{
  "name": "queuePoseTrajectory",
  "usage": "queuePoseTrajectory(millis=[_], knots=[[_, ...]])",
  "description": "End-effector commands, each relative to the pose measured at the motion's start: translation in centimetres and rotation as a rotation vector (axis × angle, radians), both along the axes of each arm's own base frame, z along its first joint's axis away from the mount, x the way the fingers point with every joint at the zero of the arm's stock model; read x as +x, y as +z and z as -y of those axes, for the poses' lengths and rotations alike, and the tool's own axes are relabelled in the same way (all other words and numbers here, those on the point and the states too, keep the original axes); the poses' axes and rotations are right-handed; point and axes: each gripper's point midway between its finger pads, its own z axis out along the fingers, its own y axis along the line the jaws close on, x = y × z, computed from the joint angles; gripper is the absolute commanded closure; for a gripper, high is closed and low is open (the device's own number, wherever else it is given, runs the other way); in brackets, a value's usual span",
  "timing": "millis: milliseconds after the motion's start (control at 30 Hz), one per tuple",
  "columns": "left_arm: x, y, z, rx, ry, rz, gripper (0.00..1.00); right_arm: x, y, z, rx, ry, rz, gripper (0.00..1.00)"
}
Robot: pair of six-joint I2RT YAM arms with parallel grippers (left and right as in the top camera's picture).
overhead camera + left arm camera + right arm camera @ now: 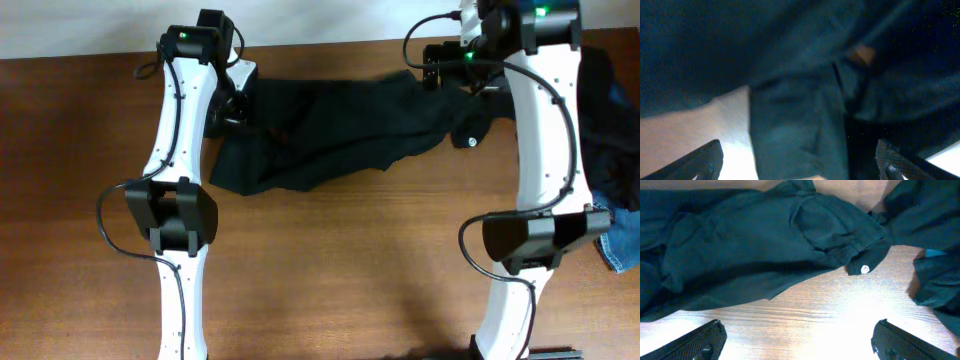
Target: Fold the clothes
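Where the bench (350, 280) is closest to us, we see its brown wood. Past the middle of the bench lies the long black garment (330, 135), limp and wrinkly, stretched from side to side. Our left gripper (799, 155) hangs just over the cloth on the far left part of the bench, its fingers spread wide and holding nothing. Our right gripper (800, 330) is wide open too, and empty, above the far right part. At the bench's far right corner, more dark clothes (612, 100) sit in a heap.
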Motion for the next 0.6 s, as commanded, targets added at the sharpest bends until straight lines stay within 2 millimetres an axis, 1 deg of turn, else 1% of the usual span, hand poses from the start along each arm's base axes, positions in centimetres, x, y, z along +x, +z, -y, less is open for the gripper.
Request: queuePoseTrajectory(millis=[0, 167, 267, 367, 433, 467, 567], knots=[[-2.1, 0.9, 0.2, -0.031, 0.011, -0.074, 0.07, 0.5, -0.5, 0.1, -0.002, 0.008, -0.006, 0.01], [-2.2, 0.3, -0.2, -0.028, 0.020, -0.090, 0.07, 0.5, -0.9, -0.5, 0.013, 0.067, -0.012, 0.01], [-1.9, -0.4, -1.7, 0.004, 0.042, -0.095, 0.07, 0.5, -0.9, -0.5, 0.011, 0.068, -0.011, 0.01], [-2.1, -1.7, -3.0, 0.007, 0.073, -0.127, 0.07, 0.6, -0.9, -0.5, 0.010, 0.069, -0.008, 0.01], [-2.4, -3.3, -3.7, 0.003, 0.089, -0.159, 0.07, 0.6, -0.9, -0.5, 0.005, 0.086, -0.007, 0.01], [-2.5, -4.2, -3.7, -0.013, 0.094, -0.174, 0.07, 0.6, -0.9, -0.5, 0.005, 0.086, -0.007, 0.01], [-2.5, -5.9, -2.9, -0.064, 0.095, -0.191, 0.11, 0.6, -0.8, -0.5, 0.005, 0.085, -0.006, 0.01]])
